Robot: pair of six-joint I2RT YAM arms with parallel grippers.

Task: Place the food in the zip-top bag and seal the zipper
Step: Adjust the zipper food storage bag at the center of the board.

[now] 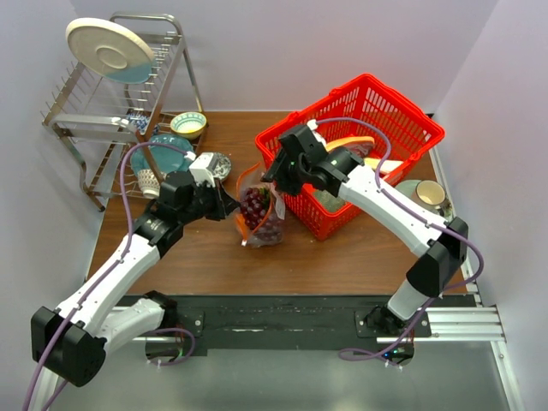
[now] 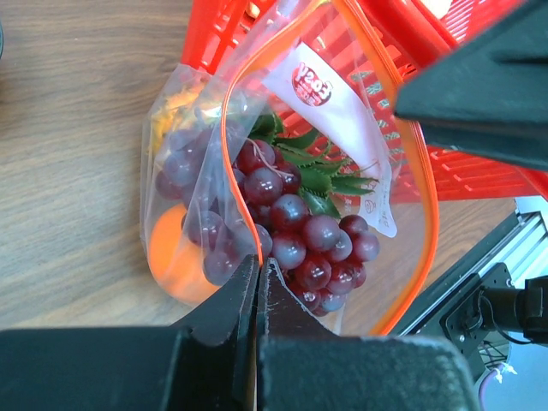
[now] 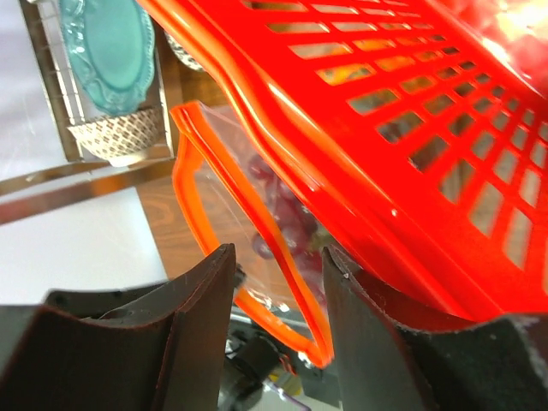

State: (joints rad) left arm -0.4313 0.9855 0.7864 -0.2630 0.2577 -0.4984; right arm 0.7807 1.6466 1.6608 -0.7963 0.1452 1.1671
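Observation:
The clear zip-top bag (image 1: pixel 259 216) lies on the wooden table against the red basket, mouth open. Inside it are the food items: the dark purple grape bunch (image 2: pixel 300 231) and the yellow-orange pineapple (image 2: pixel 169 257) with its green crown (image 2: pixel 312 175). The orange zipper (image 2: pixel 421 171) loops wide round the mouth. My left gripper (image 2: pixel 257 267) is shut on the near edge of the bag at the zipper; in the top view this gripper (image 1: pixel 231 205) is at the bag's left side. My right gripper (image 3: pixel 278 261) is open, its fingers standing either side of the zipper strip (image 3: pixel 276 227) without pressing it.
The red mesh basket (image 1: pixel 368 137) stands to the right of the bag, touching it, with my right arm reaching over it. A metal dish rack (image 1: pixel 120 103) with a white plate (image 1: pixel 110 50) is at the back left, with bowls (image 1: pixel 188 124) and a teal plate (image 1: pixel 167 147) nearby. A mug (image 1: pixel 432 195) sits at the right.

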